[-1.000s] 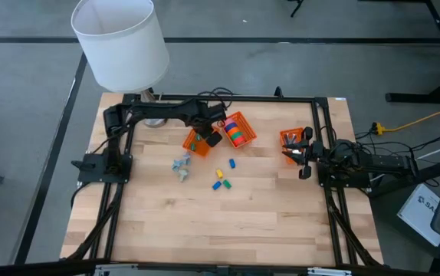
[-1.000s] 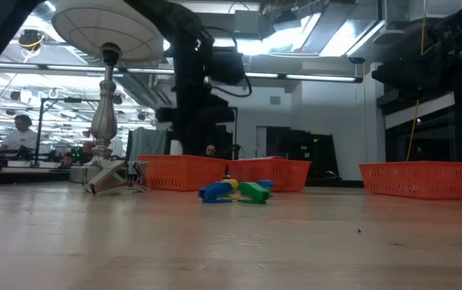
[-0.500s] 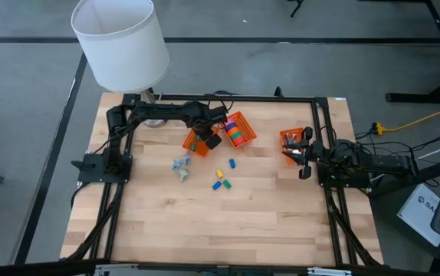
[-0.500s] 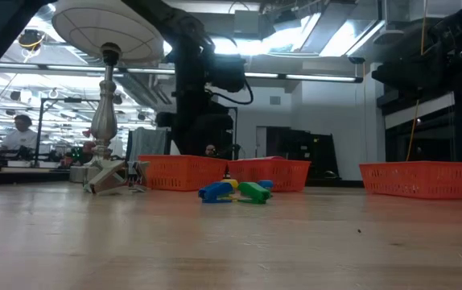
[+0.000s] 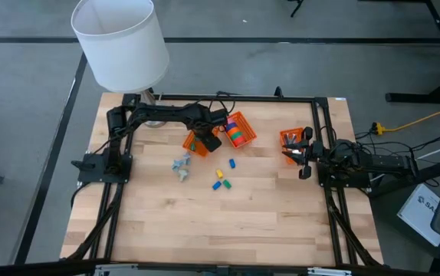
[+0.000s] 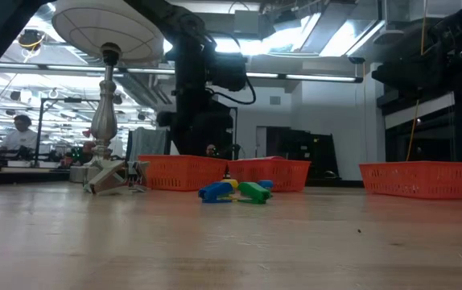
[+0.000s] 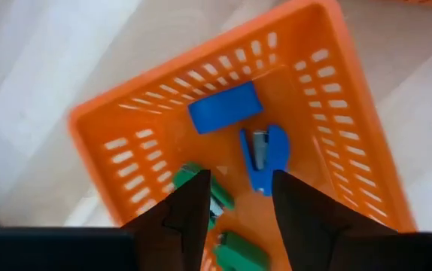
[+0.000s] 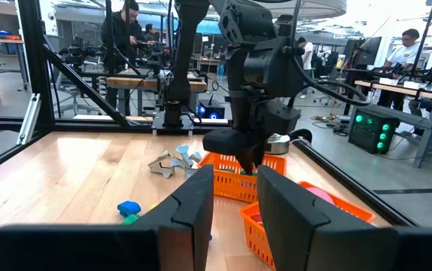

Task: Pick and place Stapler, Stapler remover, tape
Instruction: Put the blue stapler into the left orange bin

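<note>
- At about 10 o'clock on the wooden table (image 5: 205, 222) stands a white lamp (image 5: 120, 42); its shade shows beyond the back edge in the view from above.
- Lower and toward 9 o'clock from the middle, a small pile of grey metal pieces (image 5: 180, 163) lies on the bare wood.
- The left arm reaches across the far edge to the 12 o'clock area. Its left claw (image 5: 208, 138) hangs directly over an orange basket (image 5: 195, 146).
- The left claw's fingers (image 7: 190, 211) stand apart with nothing between them.
- Seen past those fingers, the basket (image 7: 329, 113) holds a flat blue block (image 7: 223, 107), a blue staple remover (image 7: 265, 153) and some green pieces (image 7: 238, 248). None of them touches the fingers.
- Just beside this basket, toward 1 o'clock, a second orange basket (image 5: 244, 138) holds the tape (image 5: 234, 132), small rolls in red, pink, orange and green packed side by side.
- Near the table's middle, small blue, yellow and green blocks (image 5: 221, 182) lie scattered, well apart from both baskets.
- At 3 o'clock a third orange basket (image 5: 287, 140) sits at the table's edge.
- The right claw (image 5: 300, 153) waits beside that basket. Its fingers (image 8: 193, 214) are partly apart and hold nothing.
- Beyond the table, people (image 8: 126, 34) work at benches in the room.
</note>
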Tool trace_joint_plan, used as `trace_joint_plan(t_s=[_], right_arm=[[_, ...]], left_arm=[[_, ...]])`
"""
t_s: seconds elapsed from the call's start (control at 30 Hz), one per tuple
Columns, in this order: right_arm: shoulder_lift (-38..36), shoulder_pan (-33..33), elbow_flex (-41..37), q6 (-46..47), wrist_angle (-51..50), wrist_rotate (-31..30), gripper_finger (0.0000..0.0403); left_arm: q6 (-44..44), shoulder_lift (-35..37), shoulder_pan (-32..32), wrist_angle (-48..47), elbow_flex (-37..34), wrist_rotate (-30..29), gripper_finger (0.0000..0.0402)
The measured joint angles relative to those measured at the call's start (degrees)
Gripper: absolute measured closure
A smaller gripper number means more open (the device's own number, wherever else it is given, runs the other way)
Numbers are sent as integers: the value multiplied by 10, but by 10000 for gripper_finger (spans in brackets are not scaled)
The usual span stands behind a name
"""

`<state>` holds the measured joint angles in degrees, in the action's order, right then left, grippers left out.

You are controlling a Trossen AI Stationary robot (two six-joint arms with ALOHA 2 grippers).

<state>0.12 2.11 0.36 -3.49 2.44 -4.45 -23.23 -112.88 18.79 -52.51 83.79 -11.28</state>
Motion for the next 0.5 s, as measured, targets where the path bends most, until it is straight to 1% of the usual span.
trace_joint_plan(t_s=[0.1, 0.2, 0.4, 0.5], right_arm=[[0, 0, 0, 0, 0, 0, 295], [0, 0, 0, 0, 0, 0, 295], [0, 0, 0, 0, 0, 0, 295], [0, 0, 0, 0, 0, 0, 295]], left_arm=[[-1, 0, 0, 0, 0, 34, 261], [5, 1, -3, 0, 0, 52, 263], [34, 12, -19, 6, 17, 51, 273], [82, 13, -30, 17, 38, 48, 277]])
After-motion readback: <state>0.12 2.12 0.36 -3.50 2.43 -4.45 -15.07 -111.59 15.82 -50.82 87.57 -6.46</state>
